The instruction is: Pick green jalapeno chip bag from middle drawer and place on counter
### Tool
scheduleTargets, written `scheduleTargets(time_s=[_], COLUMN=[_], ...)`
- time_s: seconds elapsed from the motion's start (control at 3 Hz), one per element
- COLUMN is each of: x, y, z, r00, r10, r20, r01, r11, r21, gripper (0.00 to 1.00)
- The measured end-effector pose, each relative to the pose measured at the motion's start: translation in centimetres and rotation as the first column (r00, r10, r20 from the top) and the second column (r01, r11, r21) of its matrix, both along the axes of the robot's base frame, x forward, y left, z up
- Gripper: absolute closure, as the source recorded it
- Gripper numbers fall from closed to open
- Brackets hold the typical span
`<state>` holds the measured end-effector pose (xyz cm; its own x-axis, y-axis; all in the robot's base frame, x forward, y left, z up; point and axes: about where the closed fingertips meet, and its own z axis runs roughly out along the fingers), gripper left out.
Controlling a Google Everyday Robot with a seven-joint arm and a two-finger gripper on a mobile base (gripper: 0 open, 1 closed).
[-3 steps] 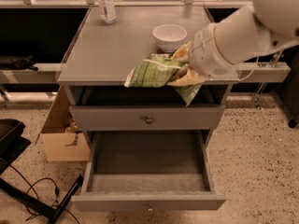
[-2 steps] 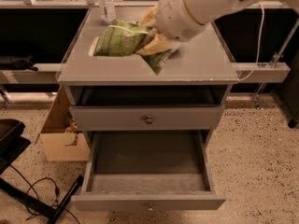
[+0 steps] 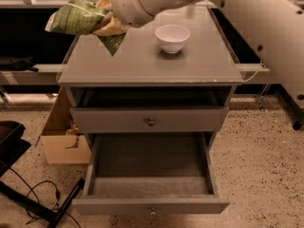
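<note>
My gripper (image 3: 105, 23) is shut on the green jalapeno chip bag (image 3: 76, 18) and holds it in the air above the counter's far left corner. The bag is crinkled and glossy, and one end hangs down toward the counter (image 3: 147, 61) without touching it. A drawer (image 3: 149, 167) is pulled open at the bottom of the cabinet, and its grey floor is bare. The arm reaches in from the upper right and hides the counter's back edge.
A white bowl (image 3: 172, 37) stands on the counter right of centre. A closed knobbed drawer front (image 3: 151, 121) sits above the open drawer. A cardboard box (image 3: 61, 137) stands on the floor left of the cabinet. Black cables and a stand (image 3: 28, 198) lie at the lower left.
My gripper has carried the bag left and toward the back, from over the counter's right front to above its far left corner. The bowl, hidden a moment ago, shows again.
</note>
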<state>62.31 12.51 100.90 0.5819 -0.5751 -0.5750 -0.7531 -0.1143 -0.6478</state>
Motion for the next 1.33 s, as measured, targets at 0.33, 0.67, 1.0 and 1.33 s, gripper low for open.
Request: scheduleTargets(time_s=[0.33,0.67,1.0,1.33], x=[4.7,10.6,10.9,10.9], y=[3.8,6.1,6.0,6.0], z=[-2.6,-7.3,-7.4,-7.4], r00=[0.9997,0.9960,0.9958,0.9958], r10=[0.015,0.003,0.001,0.001], r20=[-0.018,-0.090,-0.092,-0.092], r01=[-0.014,0.007,0.009,0.009], r11=[0.998,0.994,0.994,0.994], r21=[0.058,0.108,0.111,0.111], gripper=[1.00,0.98,0.68,0.45])
